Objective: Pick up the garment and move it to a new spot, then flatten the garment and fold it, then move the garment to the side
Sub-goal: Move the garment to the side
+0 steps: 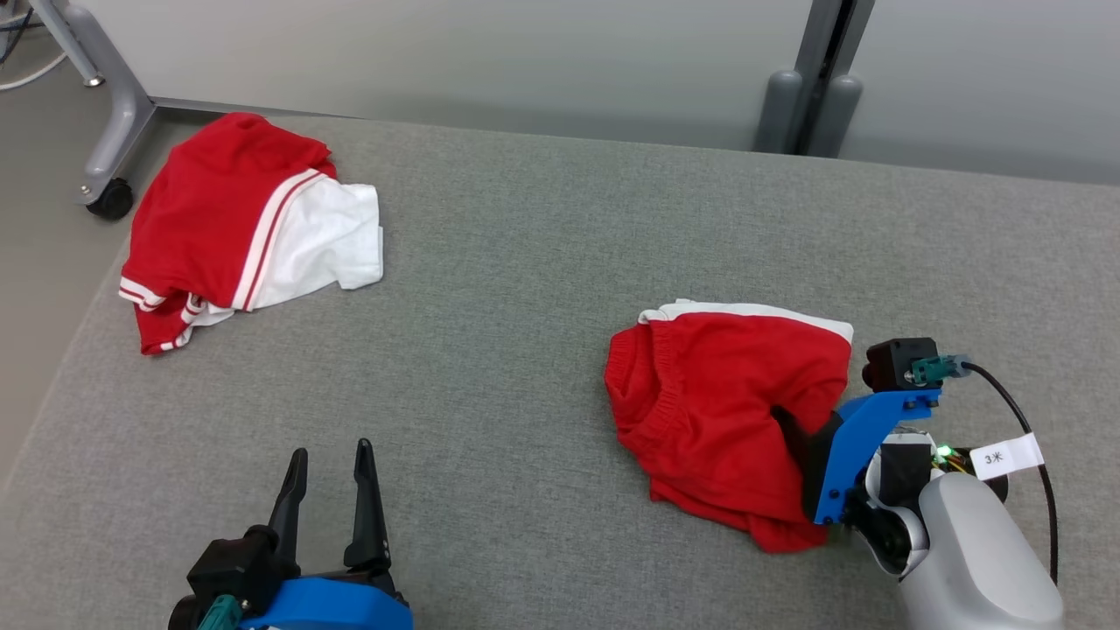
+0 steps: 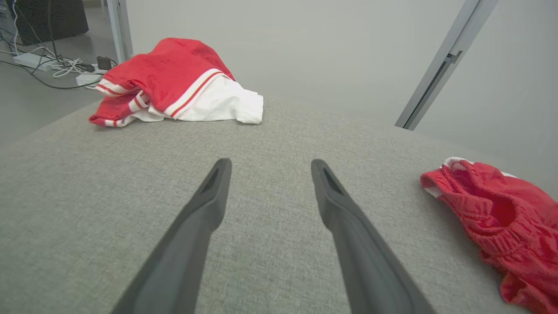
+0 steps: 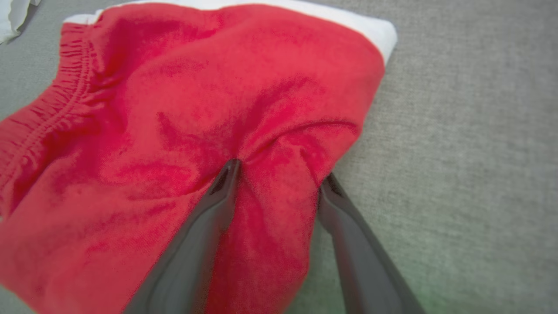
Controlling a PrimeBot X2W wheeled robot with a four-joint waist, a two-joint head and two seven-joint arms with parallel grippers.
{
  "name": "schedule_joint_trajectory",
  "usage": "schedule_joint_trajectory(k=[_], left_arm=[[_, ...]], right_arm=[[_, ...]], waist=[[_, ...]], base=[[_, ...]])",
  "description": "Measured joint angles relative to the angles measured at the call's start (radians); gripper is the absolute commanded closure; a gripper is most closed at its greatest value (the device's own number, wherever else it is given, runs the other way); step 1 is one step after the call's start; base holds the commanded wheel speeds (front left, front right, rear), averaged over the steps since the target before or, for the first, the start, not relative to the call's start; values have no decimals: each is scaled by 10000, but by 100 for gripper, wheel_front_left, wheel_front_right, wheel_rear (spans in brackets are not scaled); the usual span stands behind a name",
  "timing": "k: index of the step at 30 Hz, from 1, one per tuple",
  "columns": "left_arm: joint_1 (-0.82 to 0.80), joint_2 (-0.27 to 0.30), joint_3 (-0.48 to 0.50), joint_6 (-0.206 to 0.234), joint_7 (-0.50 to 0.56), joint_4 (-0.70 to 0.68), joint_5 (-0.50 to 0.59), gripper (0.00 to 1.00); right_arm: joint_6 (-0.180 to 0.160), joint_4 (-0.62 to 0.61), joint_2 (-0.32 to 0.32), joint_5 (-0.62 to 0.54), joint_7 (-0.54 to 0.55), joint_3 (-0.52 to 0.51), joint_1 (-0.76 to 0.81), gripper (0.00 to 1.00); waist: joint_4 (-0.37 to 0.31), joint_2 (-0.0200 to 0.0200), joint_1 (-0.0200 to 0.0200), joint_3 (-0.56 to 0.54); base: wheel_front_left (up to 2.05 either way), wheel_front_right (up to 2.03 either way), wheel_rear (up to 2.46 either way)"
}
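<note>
The garment (image 1: pixel 717 394), red shorts with a white edge, lies crumpled on the grey table's right half. My right gripper (image 1: pixel 792 433) is pressed into its right side from the front. Seen from the right wrist, its fingers (image 3: pixel 218 209) stand apart with a raised ridge of the red garment (image 3: pixel 196 109) between them, so the right gripper (image 3: pixel 279 174) is open astride the cloth. My left gripper (image 1: pixel 332 455) rests open near the front left edge, holding nothing. In the left wrist view the left gripper (image 2: pixel 268 163) points across bare table, and the garment (image 2: pixel 505 218) lies to its right.
A second red and white garment (image 1: pixel 236 219) (image 2: pixel 174 83) is heaped at the table's far left corner. The grey fabric table (image 1: pixel 525 350) ends at the left, where a wheeled metal frame (image 1: pixel 109 197) stands on the floor. A grey post (image 1: pixel 814 87) rises behind. Cables (image 2: pixel 52 65) lie on the floor.
</note>
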Motion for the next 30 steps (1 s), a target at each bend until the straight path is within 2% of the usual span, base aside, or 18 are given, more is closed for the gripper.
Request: schedule_joint_trajectory(k=[3,9,10,11,12,16,23,26,30], left_arm=[[7,-59,35,-98,0,-146,4,0],[-122,-104,-6,-272,0,-688,184,0],[-122,-104,-6,-272,0,-688,184,0],[-300,-92,-2,-330,0,-917,228,0],[-300,-92,-2,-330,0,-917,228,0],[-655,127,-104,-401,88,-1298,476,0],[-1125,608,-316,-435,849,-2080,805,0],[-1227,786,-385,-439,1147,-2370,915,0],[-1230,978,-395,-424,1453,-2660,968,0]], right_arm=[[2,-15,10,-117,-159,136,-114,100],[12,-579,-61,-688,-562,4,-538,100],[12,-579,-61,-688,-562,4,-538,100],[6,-838,-288,-765,-646,-182,-632,100],[6,-838,-288,-765,-646,-182,-632,100],[4,-1406,-709,-859,-746,-610,-708,100],[2,-1822,-729,-756,-1099,-1350,-692,100],[2,-1766,-625,-828,-1496,-1465,-703,100],[2,-1292,-454,-894,-1816,-1530,-931,100]], waist=[[-244,0,0,158],[-1399,0,1,797],[-1399,0,1,797],[-1931,0,1,1074],[-1931,0,1,1074],[-3017,0,2,1593],[-4752,0,1,2361],[-5121,0,0,2541],[-5132,0,1,2714]], base=[[0,0,0],[0,0,0],[0,0,0],[0,0,0],[0,0,0],[0,0,0],[0,0,0],[0,0,0],[0,0,0]])
